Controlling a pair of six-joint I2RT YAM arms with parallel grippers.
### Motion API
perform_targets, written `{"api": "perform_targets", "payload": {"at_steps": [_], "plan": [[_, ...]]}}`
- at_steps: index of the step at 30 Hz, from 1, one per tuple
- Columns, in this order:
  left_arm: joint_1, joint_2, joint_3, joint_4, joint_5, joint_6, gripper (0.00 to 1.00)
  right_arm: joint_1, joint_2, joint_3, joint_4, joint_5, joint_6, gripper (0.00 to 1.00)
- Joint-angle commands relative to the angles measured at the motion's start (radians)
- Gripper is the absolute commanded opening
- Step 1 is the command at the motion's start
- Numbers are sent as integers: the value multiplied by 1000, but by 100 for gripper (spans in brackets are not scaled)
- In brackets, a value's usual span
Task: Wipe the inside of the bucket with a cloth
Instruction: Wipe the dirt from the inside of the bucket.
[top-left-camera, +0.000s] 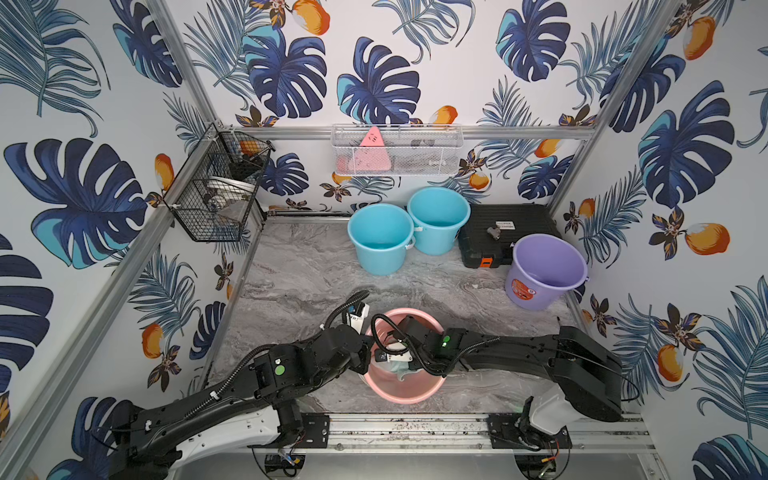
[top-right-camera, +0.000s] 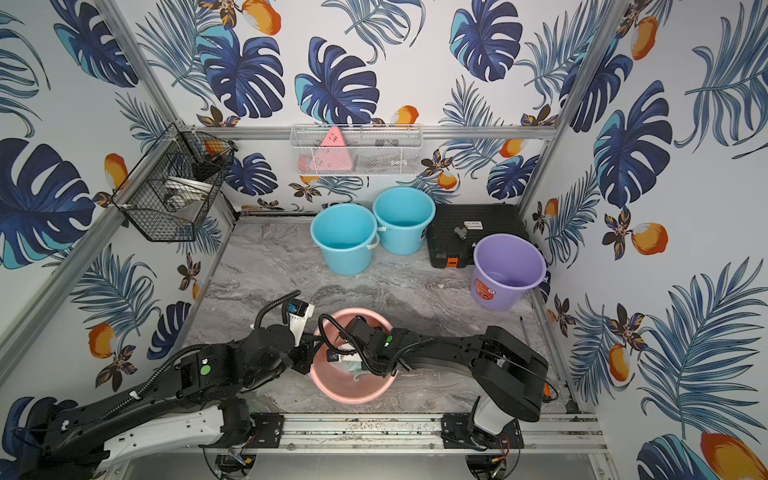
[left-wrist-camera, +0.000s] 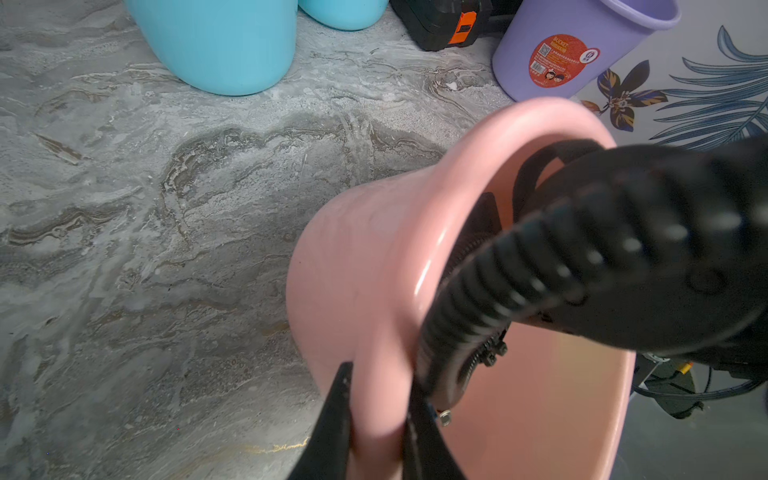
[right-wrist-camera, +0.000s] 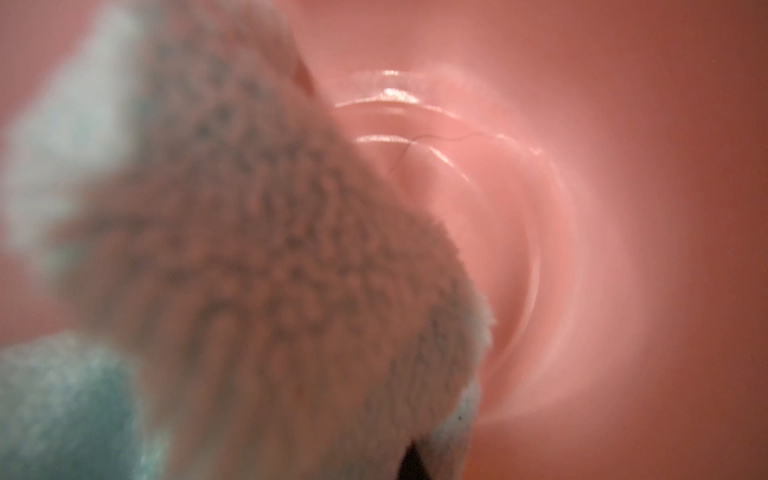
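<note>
The left gripper (left-wrist-camera: 380, 370) pinches the pink bucket (left-wrist-camera: 374, 249) by its rim; the right gripper (top-left-camera: 397, 362), clamped on the mint cloth (right-wrist-camera: 270, 270), reaches inside — a hard wipe could tug the rim free.

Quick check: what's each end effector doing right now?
Left end effector: closed on the rim of the pink bucket.
Right end effector: closed, holding the mint cloth inside that bucket.

Leaf-print walls (top-left-camera: 457, 83) w/ alu frame (top-left-camera: 528, 132) — grey marble floor (top-left-camera: 299, 266), soft even light.
</note>
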Motion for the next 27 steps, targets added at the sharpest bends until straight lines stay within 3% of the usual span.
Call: {"api": "perform_targets", "payload": {"at_steps": [1,14,27], "plan": [[-1,-1,-4,16,4,10,0,-4,-6,7,-93,-16,56,0],[-1,1,-8,18,-16,2,0,38,-288,146,-426,-101,202,0],[-1,-9,-10,-6,-57,-3,0,72,-356,436,-819,-148,683,0]]}}
